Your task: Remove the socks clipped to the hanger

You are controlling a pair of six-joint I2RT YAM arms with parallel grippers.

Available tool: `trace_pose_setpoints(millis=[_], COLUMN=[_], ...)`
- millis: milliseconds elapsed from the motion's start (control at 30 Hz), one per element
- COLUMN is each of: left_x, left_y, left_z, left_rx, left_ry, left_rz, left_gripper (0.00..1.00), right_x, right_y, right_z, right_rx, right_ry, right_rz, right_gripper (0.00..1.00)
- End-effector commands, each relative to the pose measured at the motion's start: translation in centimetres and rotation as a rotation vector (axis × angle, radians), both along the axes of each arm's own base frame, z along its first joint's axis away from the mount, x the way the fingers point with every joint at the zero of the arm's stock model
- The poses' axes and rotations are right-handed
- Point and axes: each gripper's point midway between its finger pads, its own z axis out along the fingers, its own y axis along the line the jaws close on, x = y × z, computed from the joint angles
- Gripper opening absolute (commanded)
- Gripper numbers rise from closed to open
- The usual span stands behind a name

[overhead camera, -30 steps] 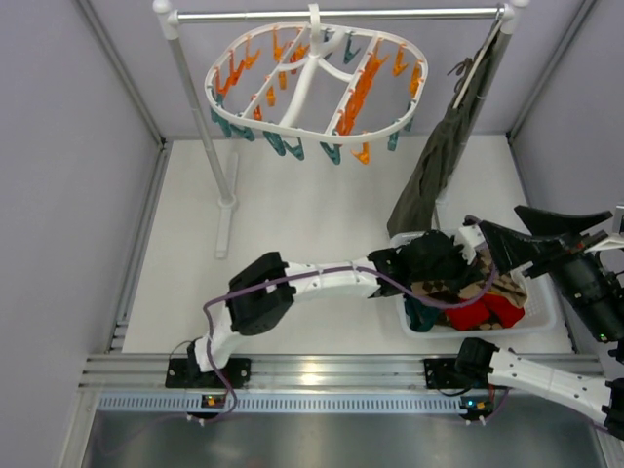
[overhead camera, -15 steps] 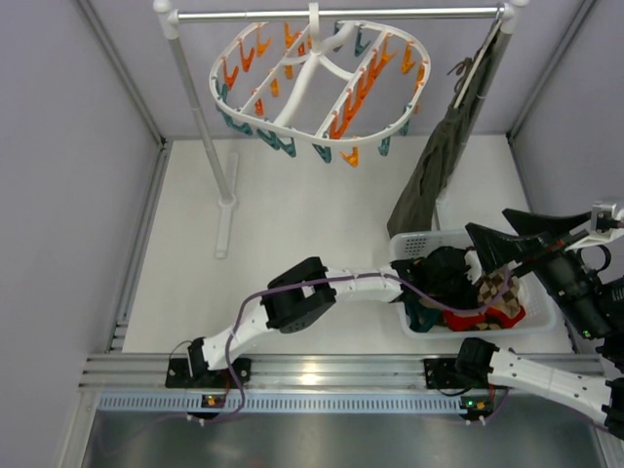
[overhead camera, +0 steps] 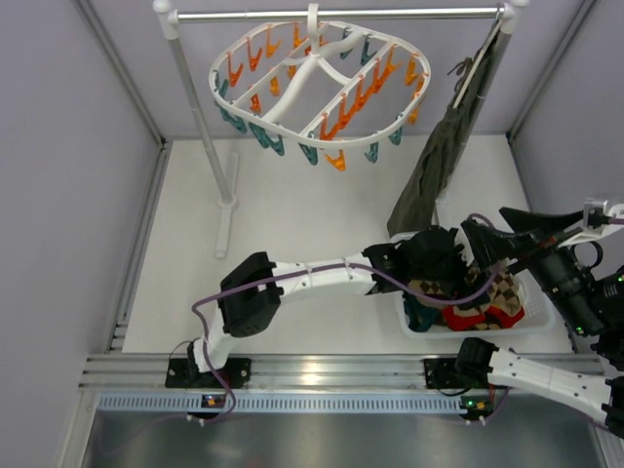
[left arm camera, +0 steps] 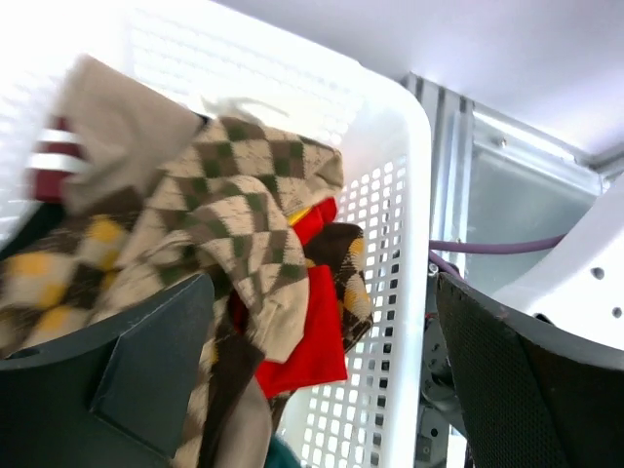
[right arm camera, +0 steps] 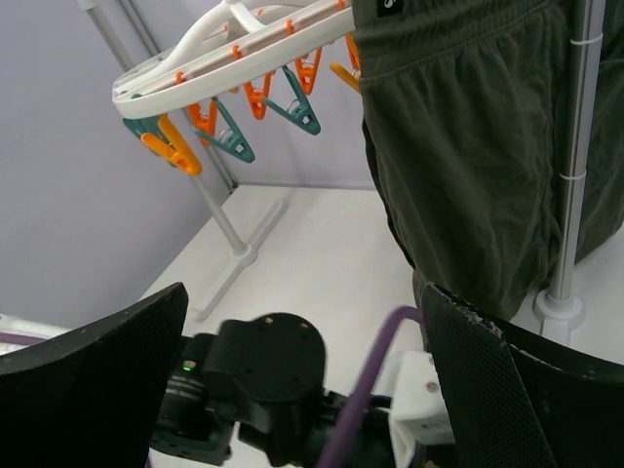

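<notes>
Two arms are in view. The left arm reaches from its base at the near left edge, elbow raised, forearm running rightward and almost level. The left gripper (overhead camera: 436,255) hangs over the left half of the basket (overhead camera: 548,322), pointing mostly sideways and slightly down. In the left wrist view its fingers (left arm camera: 117,375) stand wide apart, with nothing clamped between them and the socks (left arm camera: 244,210) lying below.

The right arm rises from the near right corner and bends back over the basket's right side. The right gripper (overhead camera: 507,232) points toward the far left. Its fingers (right arm camera: 512,390) are also spread wide and hold nothing.

The socks (overhead camera: 492,291) lie in the basket as a crumpled heap, beside a red cloth (overhead camera: 476,317). The uppermost argyle sock is folded; in the left wrist view its length runs roughly along the basket wall (left arm camera: 395,244). Which end is the toe cannot be told.

The hanger (overhead camera: 322,90) hangs by its hook from the rail (overhead camera: 390,14) at the far side, well apart from the basket. Its long axis runs left to right, and its frame is tilted. An olive garment (overhead camera: 439,166) hangs at the right end of the rail.
</notes>
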Motion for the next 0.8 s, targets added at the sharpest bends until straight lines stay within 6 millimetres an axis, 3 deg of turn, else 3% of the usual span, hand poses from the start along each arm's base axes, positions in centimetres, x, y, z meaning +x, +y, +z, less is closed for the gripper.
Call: trace_pose_setpoints(millis=[0, 33, 67, 100, 133, 167, 200, 233, 267, 333, 433, 467, 500, 600, 667, 767], left_x=[1.9, 2.4, 2.9, 4.5, 5.2, 5.7, 6.2, 7.3, 7.5, 8.8, 11.0, 11.4, 12.4, 13.7, 14.6, 13.7], left_y=[2.4, 3.1, 4.3, 6.0, 7.4, 9.2, 10.7, 13.3, 15.6, 20.1, 26.3, 28.6, 31.3, 37.8, 42.7, 47.9], left_z=[5.4, 5.7, 4.4, 6.0, 5.8, 3.7, 3.2, 5.1, 2.7, 3.5, 1.2, 2.4, 0.9, 1.1, 0.2, 2.0], left_rx=[-0.065, -0.063, -0.025, -0.034, -0.018, 0.038, 0.06, 0.041, 0.102, 0.119, 0.175, 0.149, 0.177, 0.166, 0.187, 0.153], left_ry=[-0.097, -0.108, -0.113, -0.151, -0.165, -0.173, -0.183, -0.212, -0.218, -0.209, -0.139, -0.13, -0.105, -0.03, -0.002, 0.009], left_rz=[0.127, 0.163, 0.203, 0.318, 0.377, 0.431, 0.483, 0.592, 0.636, 0.776, 0.913, 0.961, 1.029, 1.189, 1.315, 1.437], left_gripper=[0.98, 0.98, 0.98, 0.98, 0.98, 0.98, 0.98, 0.98, 0.98, 0.98, 0.98, 0.98, 0.98, 0.98, 0.98, 0.98], right_x=[0.7, 0.9, 1.1, 1.5, 1.7, 2.0, 2.5, 2.8, 3.1, 4.2, 5.4, 5.8, 6.3, 8.1, 9.4, 10.6], right_y=[0.3, 0.3, 0.2, -0.1, -0.3, -0.5, -0.8, -1.0, -1.1, -0.9, 0.5, 0.9, 1.6, 2.0, 1.6, -0.5], right_z=[0.0, -0.1, -0.3, -0.6, -0.8, -1.1, -1.5, -1.9, -2.5, -3.6, -5.0, -5.4, -5.9, -7.7, -10.0, -13.3], right_rx=[-0.018, -0.028, -0.042, -0.052, -0.062, -0.084, -0.11, -0.135, -0.172, -0.25, -0.345, -0.364, -0.383, -0.378, -0.363, -0.329], right_ry=[0.011, 0.014, 0.018, 0.027, 0.03, 0.033, 0.045, 0.055, 0.073, 0.097, 0.13, 0.14, 0.155, 0.202, 0.262, 0.349], right_rz=[-0.034, -0.044, -0.06, -0.093, -0.114, -0.137, -0.181, -0.206, -0.234, -0.3, -0.338, -0.347, -0.335, -0.294, -0.295, -0.32], right_gripper=[0.99, 0.99, 0.99, 0.99, 0.99, 0.99, 1.0, 1.0, 0.99, 0.99, 1.0, 0.99, 0.99, 0.99, 0.99, 0.99])
